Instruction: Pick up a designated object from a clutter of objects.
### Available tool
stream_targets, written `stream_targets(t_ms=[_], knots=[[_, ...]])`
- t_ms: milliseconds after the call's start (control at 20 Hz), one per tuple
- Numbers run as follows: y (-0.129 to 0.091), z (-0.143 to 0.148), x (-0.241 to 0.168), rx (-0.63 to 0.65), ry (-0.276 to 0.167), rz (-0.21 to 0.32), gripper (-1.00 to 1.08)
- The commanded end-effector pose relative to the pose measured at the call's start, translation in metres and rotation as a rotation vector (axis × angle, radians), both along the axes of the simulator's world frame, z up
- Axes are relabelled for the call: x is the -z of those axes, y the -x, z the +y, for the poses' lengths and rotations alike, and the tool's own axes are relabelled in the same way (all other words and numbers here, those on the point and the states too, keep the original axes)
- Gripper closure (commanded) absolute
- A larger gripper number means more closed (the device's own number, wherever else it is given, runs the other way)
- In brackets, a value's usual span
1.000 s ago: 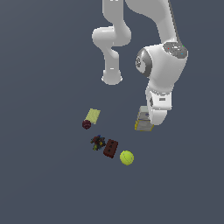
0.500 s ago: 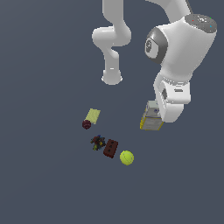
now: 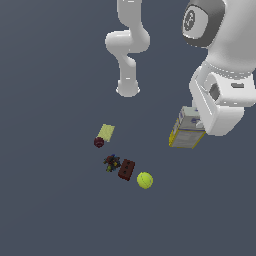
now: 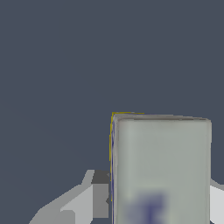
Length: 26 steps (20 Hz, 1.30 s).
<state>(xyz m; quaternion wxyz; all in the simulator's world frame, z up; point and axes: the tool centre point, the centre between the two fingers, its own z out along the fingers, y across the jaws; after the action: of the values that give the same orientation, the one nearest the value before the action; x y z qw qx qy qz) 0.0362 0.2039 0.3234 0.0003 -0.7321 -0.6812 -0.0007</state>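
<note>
The grey-white carton box point(image 3: 186, 133) with yellow edges hangs in the air on the exterior view's right, clear of the floor. My gripper point(image 3: 197, 125) is shut on the box from above, and the white hand hides its fingers. In the wrist view the box point(image 4: 162, 166) fills the space between my fingers point(image 4: 97, 197), with a blurred blue mark on its face. The rest of the clutter lies apart on the floor: a pale yellow-green card point(image 3: 105, 132), a maroon ball point(image 3: 99, 142), a dark toy point(image 3: 111, 162), a red-brown brick point(image 3: 126, 169) and a tennis ball point(image 3: 145, 180).
The arm's white base point(image 3: 127, 89) stands behind the clutter. The floor is plain dark grey all round. The arm's large wrist and forearm fill the exterior view's upper right.
My gripper has risen with the box held in it, moving up and toward the exterior view's right. The items on the floor have not moved.
</note>
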Motion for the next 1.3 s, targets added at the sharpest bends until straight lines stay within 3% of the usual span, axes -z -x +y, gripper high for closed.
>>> stream_targets(t_ms=[0, 1250], knots=[[-0.008, 0.003, -0.016, 0.000, 0.000, 0.000, 1.08], [-0.068, 0.024, -0.126, 0.001, 0.001, 0.001, 1.08]])
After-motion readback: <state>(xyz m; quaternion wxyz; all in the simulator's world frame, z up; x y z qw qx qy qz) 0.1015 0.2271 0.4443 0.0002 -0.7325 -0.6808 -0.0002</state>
